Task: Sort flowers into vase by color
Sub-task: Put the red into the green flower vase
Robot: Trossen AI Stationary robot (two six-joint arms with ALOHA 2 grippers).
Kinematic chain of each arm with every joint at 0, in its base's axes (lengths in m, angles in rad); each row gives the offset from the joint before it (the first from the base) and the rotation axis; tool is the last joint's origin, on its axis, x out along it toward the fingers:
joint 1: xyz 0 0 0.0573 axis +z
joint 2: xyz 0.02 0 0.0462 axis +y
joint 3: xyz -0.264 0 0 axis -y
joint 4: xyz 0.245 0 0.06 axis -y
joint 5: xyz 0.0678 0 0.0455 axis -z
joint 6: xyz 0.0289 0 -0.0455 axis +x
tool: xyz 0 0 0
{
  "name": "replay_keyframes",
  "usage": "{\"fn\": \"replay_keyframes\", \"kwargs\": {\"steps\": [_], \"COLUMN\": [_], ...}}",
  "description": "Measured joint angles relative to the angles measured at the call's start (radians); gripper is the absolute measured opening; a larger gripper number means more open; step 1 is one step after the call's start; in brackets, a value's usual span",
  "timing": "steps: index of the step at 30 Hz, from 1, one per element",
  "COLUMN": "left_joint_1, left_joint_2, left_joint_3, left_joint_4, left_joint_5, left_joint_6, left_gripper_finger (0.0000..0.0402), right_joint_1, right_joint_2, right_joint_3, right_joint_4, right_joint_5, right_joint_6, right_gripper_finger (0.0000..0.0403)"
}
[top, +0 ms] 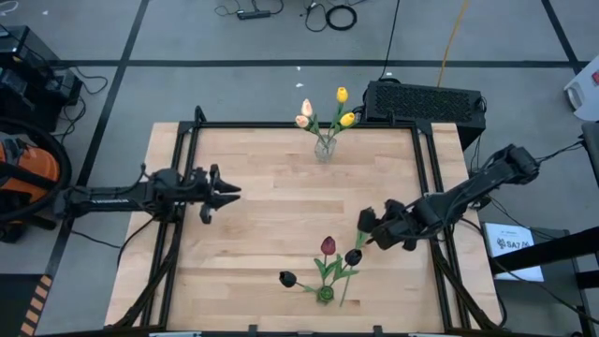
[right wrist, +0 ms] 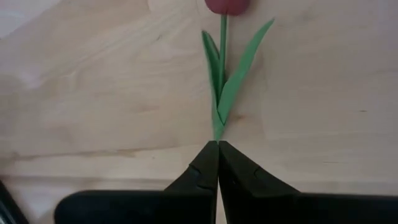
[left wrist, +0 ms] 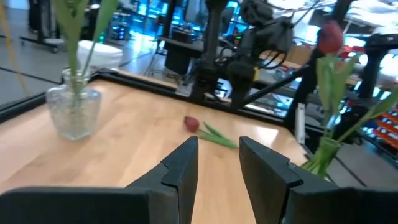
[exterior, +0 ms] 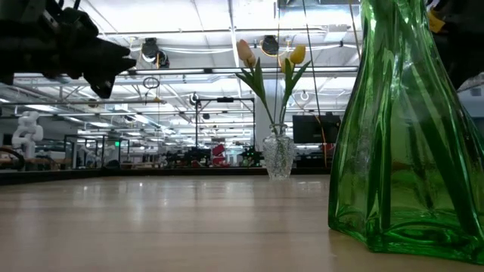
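A dark red tulip (right wrist: 221, 74) lies near the table's right side, its head (left wrist: 191, 124) toward the far edge. My right gripper (right wrist: 217, 144) is shut above it and shows slanting down in the high view (top: 368, 234). A green vase (top: 325, 293) at the near middle holds one dark red and two near-black tulips. A clear vase (top: 324, 148) at the far middle holds peach and yellow tulips. My left gripper (top: 229, 192) hovers level over the table's left half, open, with nothing between its fingers (left wrist: 180, 162). My right gripper holds nothing; its two closed fingertips hover over the tulip, near the base of its leaves. The fingers slant down from the table's right side, in line with the stem. The head and leaves lie on the tabletop.
The black arm frame runs along the table's left and right edges (top: 432, 178). A black box (top: 423, 101) stands behind the far right corner. Bare wood lies between the two vases (top: 281, 225).
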Motion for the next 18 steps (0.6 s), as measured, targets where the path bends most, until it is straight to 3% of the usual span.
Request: {"fn": "replay_keyframes", "kwargs": {"steps": [9,18], "left_joint_1": [-0.075,-0.032], "left_joint_2": [-0.009,-0.105], "left_joint_3": [0.001,0.001], "left_joint_4": [-0.037,-0.168], "left_joint_5": [-0.026,-0.033], "left_joint_6": [0.043,0.127], "left_gripper_finger": [0.0123,0.0123], "right_joint_1": [0.0,-0.001], "right_joint_2": [0.058,0.056], "right_joint_3": [0.0,0.0], "right_joint_4": [0.034,0.043], "right_joint_5": [-0.08,-0.073], "right_joint_6": [0.009,-0.009], "right_gripper_finger": [0.0004,0.0004]}}
